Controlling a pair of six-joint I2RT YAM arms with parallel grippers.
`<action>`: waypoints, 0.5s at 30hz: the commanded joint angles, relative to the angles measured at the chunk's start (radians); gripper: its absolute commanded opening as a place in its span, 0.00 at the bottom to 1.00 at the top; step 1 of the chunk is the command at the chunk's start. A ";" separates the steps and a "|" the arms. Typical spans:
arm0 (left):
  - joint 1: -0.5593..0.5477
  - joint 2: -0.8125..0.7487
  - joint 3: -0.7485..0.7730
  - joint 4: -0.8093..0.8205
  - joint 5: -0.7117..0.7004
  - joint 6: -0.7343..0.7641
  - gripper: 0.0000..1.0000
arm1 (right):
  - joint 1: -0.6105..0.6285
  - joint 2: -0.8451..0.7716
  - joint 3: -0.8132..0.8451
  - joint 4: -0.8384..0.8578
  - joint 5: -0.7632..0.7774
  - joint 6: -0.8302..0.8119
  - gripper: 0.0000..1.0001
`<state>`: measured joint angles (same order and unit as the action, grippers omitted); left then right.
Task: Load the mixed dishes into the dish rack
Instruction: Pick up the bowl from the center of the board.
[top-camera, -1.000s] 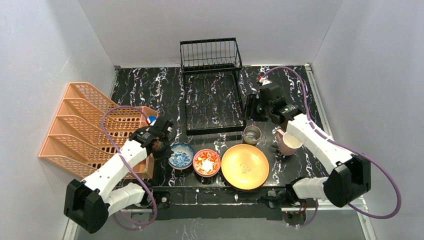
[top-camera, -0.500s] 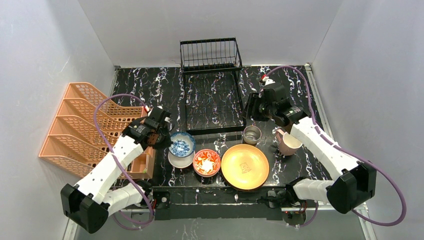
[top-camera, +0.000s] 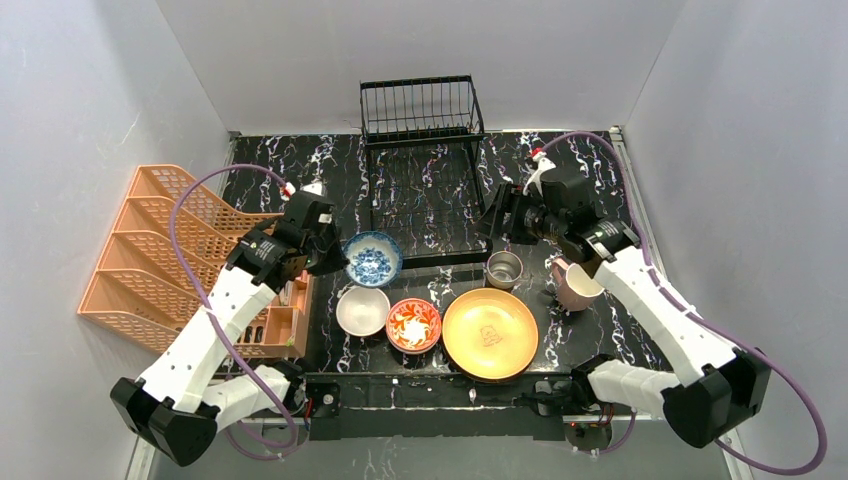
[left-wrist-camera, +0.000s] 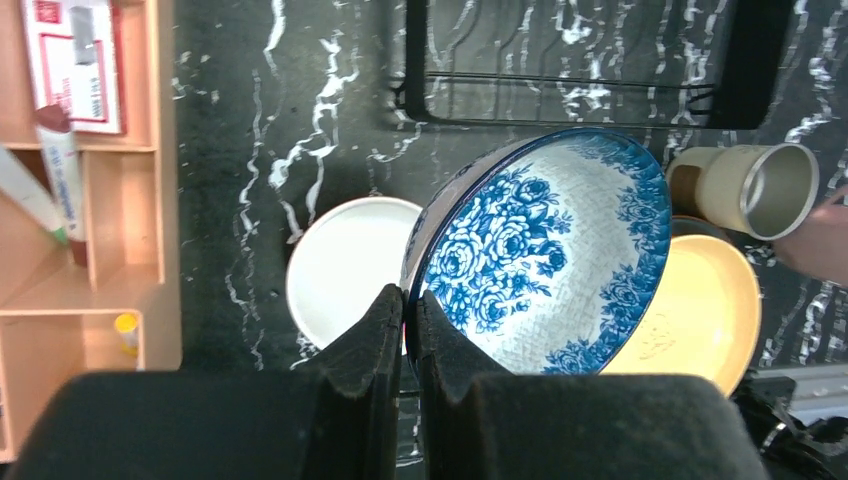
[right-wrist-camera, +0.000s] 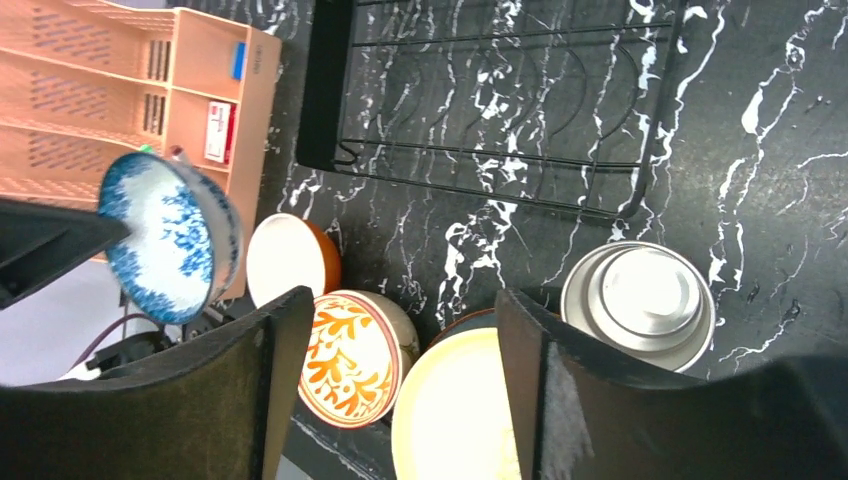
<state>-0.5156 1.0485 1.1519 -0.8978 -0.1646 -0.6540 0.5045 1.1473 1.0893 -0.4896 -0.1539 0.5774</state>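
The left jaws clamp the rim of the blue-patterned bowl, holding it tilted above the surface just off the near left corner of the dish rack (which stands mid-surface, toward the far edge). The right jaws gape wide, empty, near the steel cup.

The setting is a robotics lab test cell. Plain white panels enclose a black marbled tabletop on three sides. A left arm and a right arm are bolted at its near edge.
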 joint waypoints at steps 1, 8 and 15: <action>-0.006 0.001 0.021 0.148 0.094 -0.001 0.00 | 0.003 -0.069 0.014 0.065 -0.049 0.045 0.80; -0.006 0.029 -0.009 0.378 0.240 -0.032 0.00 | 0.003 -0.105 0.049 0.063 -0.125 0.034 0.99; 0.000 0.034 -0.061 0.536 0.326 -0.055 0.00 | 0.002 -0.145 0.029 0.166 -0.246 0.137 0.99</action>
<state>-0.5156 1.0927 1.1175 -0.5240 0.0647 -0.6788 0.5045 1.0351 1.0904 -0.4393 -0.2985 0.6449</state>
